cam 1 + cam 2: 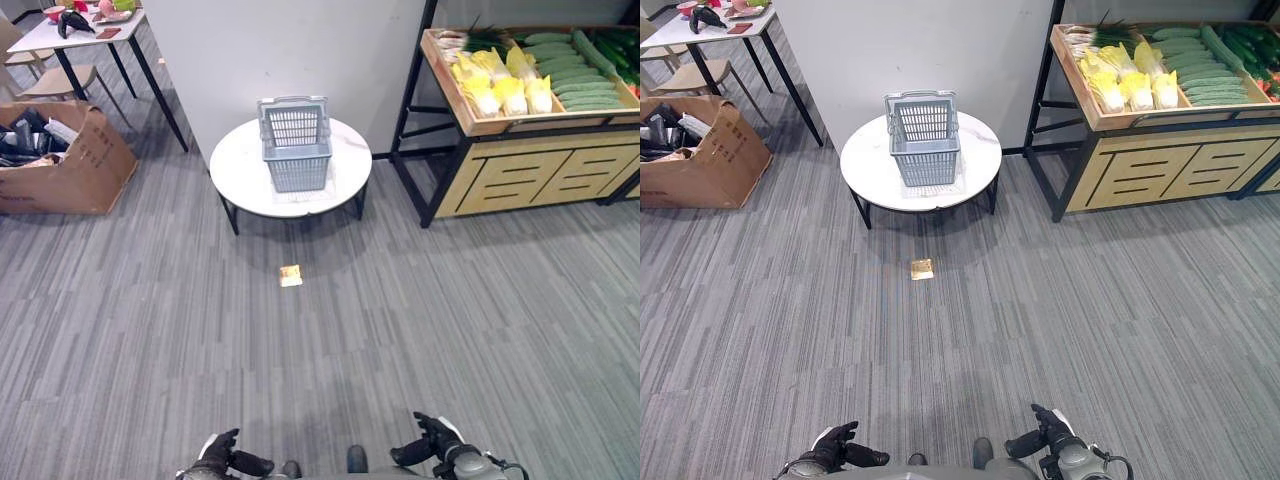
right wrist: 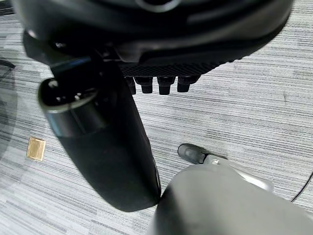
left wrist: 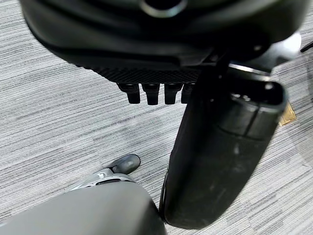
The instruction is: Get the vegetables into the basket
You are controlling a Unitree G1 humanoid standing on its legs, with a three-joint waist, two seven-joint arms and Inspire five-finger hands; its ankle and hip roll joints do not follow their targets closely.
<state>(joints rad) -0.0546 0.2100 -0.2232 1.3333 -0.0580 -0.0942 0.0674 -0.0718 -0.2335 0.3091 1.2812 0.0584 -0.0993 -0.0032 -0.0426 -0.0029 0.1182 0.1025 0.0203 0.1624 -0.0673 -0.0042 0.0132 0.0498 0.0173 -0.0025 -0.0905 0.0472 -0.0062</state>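
A grey plastic basket (image 1: 297,150) stands upright on a round white table (image 1: 240,172) ahead of me, its handles folded up at the back. The vegetables lie on a wooden shelf stand (image 1: 530,170) at the far right: yellow-white cabbages (image 1: 505,88), green cucumbers (image 1: 580,82) and some leafy greens behind them. My left hand (image 1: 222,455) and right hand (image 1: 435,440) hang low near my body, far from basket and shelf. Both hold nothing, with relaxed fingers (image 3: 151,93) and the thumb (image 2: 98,142) standing out over grey carpet.
A cardboard box (image 1: 70,160) of dark items sits at the left, with a black-legged table (image 1: 60,32) and a chair (image 1: 50,82) behind it. A small yellow-brown tag (image 1: 291,275) lies on the carpet before the round table. A white wall rises behind the basket.
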